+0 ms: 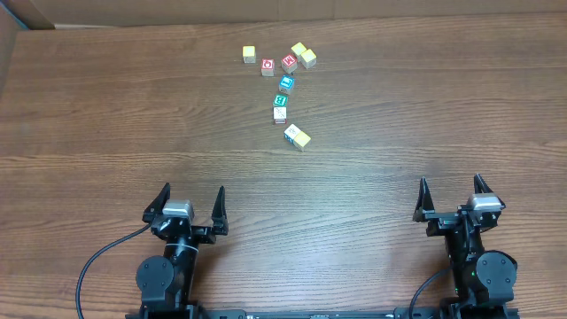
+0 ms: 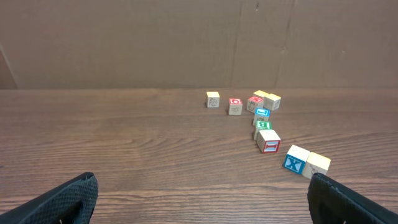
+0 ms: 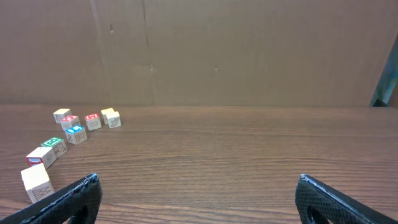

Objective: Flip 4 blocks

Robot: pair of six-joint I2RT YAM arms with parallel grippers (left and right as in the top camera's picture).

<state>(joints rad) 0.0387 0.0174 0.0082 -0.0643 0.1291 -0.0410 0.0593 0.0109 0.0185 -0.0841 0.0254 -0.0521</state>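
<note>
The blocks [image 1: 286,84] sit in a bent line in the upper middle of the frame, far up the worktop [image 1: 425,106] from both arms. The left arm [image 1: 177,232] is nearer. Both pairs of jaws are wide open, holding nothing.

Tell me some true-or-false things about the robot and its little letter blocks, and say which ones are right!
1. The left end effector and right end effector are both open and empty. True.
2. The blocks are stacked in a tower. False: they lie singly on the table, in a loose cluster.
3. The blue-topped block sits just beside the green-topped block. True.
4. The left end effector is touching a block. False: it is well apart from all of them.
</note>
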